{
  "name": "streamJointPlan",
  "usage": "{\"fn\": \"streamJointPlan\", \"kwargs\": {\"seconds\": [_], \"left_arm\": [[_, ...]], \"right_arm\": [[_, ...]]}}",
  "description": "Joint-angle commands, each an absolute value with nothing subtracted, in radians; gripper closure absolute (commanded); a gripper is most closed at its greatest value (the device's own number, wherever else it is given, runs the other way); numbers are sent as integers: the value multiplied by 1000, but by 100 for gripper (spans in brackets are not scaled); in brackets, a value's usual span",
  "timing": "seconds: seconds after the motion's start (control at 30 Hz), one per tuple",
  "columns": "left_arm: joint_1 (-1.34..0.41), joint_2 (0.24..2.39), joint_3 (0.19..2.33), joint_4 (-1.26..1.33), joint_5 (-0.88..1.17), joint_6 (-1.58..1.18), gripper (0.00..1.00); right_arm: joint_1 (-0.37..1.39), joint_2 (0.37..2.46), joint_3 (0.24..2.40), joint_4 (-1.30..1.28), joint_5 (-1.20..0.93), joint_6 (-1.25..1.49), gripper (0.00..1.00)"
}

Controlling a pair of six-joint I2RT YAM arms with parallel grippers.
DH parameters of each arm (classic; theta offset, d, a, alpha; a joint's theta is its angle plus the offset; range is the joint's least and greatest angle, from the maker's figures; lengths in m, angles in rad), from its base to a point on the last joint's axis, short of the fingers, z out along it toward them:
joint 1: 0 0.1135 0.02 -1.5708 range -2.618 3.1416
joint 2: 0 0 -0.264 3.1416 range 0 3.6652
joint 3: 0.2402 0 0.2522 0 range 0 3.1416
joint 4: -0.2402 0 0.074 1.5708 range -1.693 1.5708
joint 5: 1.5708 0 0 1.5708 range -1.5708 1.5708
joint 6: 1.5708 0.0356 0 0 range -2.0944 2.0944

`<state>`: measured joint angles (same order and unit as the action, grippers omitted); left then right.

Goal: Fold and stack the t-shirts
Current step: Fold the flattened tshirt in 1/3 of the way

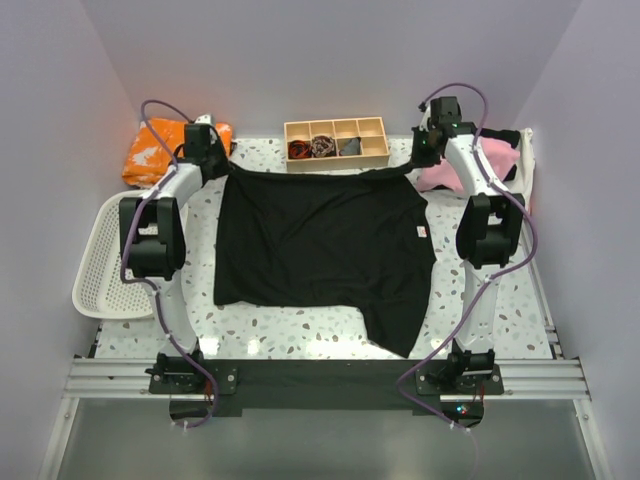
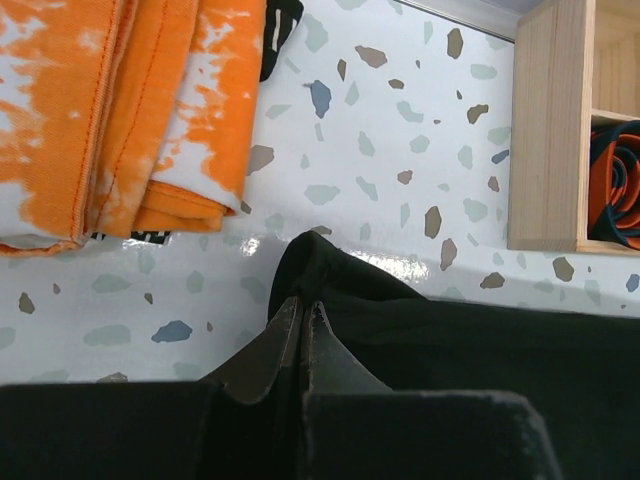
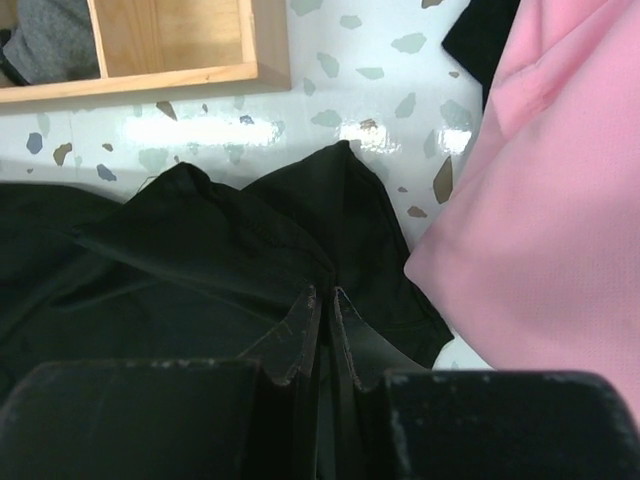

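- I've got the black t-shirt spread flat mid-table. The left gripper and right gripper are each pinched tight on a far corner.
- Risk: both bites sit near the cloth edge, so a pull could slip one corner and skew the fold.
- Risk: the pink t-shirt lies just beside the right corner and could get dragged.
- White label: print too small to read.

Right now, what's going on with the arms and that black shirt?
Both arms are reaching to the far side. The left gripper and the right gripper are each pinched shut on a far corner of the black shirt, which lies spread out and not yet folded. A pink shirt sits just beside the right gripper, and an orange cloth lies near the left one.
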<state>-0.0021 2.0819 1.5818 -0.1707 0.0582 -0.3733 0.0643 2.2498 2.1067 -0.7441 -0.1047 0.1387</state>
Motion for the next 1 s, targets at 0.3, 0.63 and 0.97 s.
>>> {"fn": "streamJointPlan", "kwargs": {"seconds": [0.3, 0.63, 0.97], "left_arm": [[0, 1861, 1329, -58, 22, -380, 100], [0, 1773, 1215, -86, 3, -394, 100], [0, 1733, 1117, -141, -49, -397, 100]], "right_arm": [[67, 1949, 1827, -761, -172, 210, 97], [67, 1850, 1619, -824, -118, 247, 100], [69, 1832, 1497, -831, -40, 270, 100]]}}
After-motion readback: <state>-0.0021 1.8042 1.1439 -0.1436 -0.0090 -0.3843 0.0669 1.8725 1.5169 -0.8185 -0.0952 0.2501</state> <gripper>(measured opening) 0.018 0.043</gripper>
